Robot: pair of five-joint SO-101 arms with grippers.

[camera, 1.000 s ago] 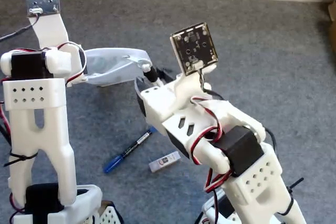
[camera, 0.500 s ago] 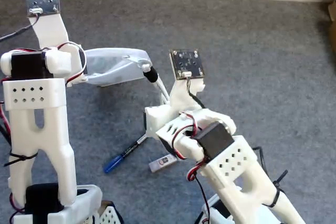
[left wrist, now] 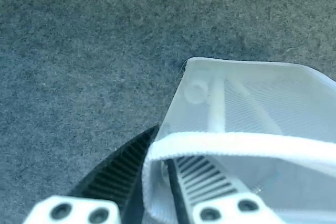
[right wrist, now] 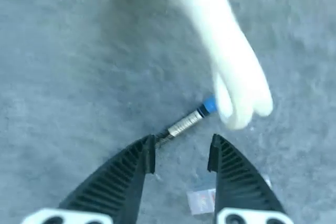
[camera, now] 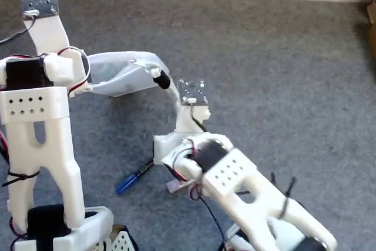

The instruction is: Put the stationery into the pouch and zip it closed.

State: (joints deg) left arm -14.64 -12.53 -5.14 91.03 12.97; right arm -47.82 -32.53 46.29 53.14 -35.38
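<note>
Where the left gripper's (left wrist: 169, 167) ribbed black fingers (left wrist: 122, 164) close together, they clamp the edge of the pouch (left wrist: 262, 114) — a soft bag of fine white mesh, part see-through, with a thick woven white band along its rim. One finger lies outside the mesh, and the other shows through it from inside. From above, the pouch (camera: 120, 73) stretches away from that gripper as a pale, sagging band held off the floor, with a small black piece near its end and a white strap loop beyond it.

The pen (right wrist: 185, 124) lies flat just beyond the right gripper's (right wrist: 182, 141) fingertips, slanted across the gap between them. It is slim and round, blue at its far end, with a shiny middle and a dark near end close to one fingertip. From above, the pen (camera: 134, 176) is a thin blue and black stick beside the right arm (camera: 229, 174).

The right gripper's jaws stand apart, holding nothing. Through the gap between them, nearer the wrist than the pen, lies a small pale rectangular item (right wrist: 202, 201).

A blurred white shape (right wrist: 236, 82) hangs close to the pen's blue end — what it is cannot be told.

Everything rests on or over a grey carpet (camera: 282, 57) with a short, fuzzy pile.
</note>
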